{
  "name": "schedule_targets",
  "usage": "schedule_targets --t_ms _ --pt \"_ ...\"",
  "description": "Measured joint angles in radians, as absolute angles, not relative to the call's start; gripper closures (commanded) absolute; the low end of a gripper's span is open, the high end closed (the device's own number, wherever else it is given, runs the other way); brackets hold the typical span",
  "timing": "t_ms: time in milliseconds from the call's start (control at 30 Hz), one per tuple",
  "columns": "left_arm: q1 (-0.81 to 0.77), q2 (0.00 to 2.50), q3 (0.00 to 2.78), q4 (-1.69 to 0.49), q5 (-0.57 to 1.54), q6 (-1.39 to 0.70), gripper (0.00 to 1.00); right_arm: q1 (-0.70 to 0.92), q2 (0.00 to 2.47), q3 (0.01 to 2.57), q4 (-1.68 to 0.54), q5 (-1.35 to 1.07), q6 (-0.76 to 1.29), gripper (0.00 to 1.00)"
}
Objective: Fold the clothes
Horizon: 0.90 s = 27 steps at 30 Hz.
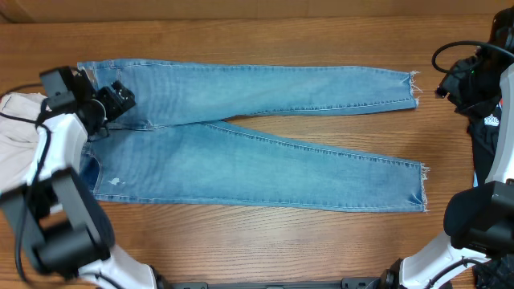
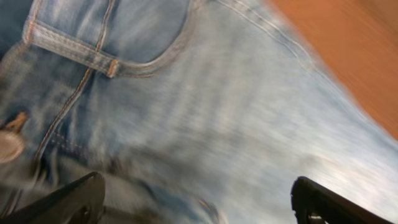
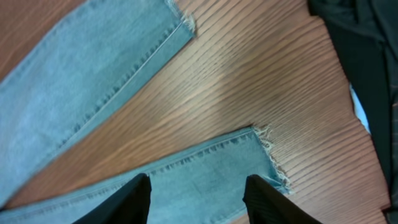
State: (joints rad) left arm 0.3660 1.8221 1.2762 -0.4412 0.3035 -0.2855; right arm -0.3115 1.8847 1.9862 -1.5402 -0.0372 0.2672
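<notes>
at the far left edge of the wooden tabletop (image 1: 241,241) a bunched cream-white garment (image 1: 18,120) lies partly under the left arm; just to its right the left tool (image 1: 122,102) sits over the waist end of the jeans (image 1: 265,160), near the crotch where the two legs part; in the left wrist view its two dark fingers (image 2: 68,202) stand far apart at the bottom corners, wide open with nothing gripped between them, and below them there is only blurred denim with a curved front pocket seam and a metal button (image 2: 9,144) (whether the tips touch the cloth cannot be told); the jeans lie flat on the tabletop, waistband to the left, both long legs running rightward and spreading into a narrow v with bare wood between them; the far leg ends in a frayed hem (image 1: 414,88), the near leg in another frayed hem (image 1: 422,189); the right tool (image 3: 199,202) hangs close to the far leg's hem, its fingers (image 3: 134,199) parted and holding nothing, clear of the fabric; at the far right a black garment (image 1: 490,120) with white printing lies under the right arm, just beyond the hems and apart from the jeans.
</notes>
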Motion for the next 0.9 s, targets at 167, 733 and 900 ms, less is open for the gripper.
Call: schedule_targets --t_ms 167,733,900 --pt "0.332 1.636 1.278 -0.675 0.309 -0.266 0.0 -0.311 1.885 1.986 -1.539 -0.055 0.249 0.28" --pt "0.329 1.602 1.234 -0.962 0.223 -0.255 0.0 -0.313 1.885 1.634 -1.005 -0.115 0.234 0.28" --pt "0.326 1.605 1.188 -0.926 0.212 -0.255 0.0 -0.313 1.885 1.492 -0.811 -0.125 0.236 0.29"
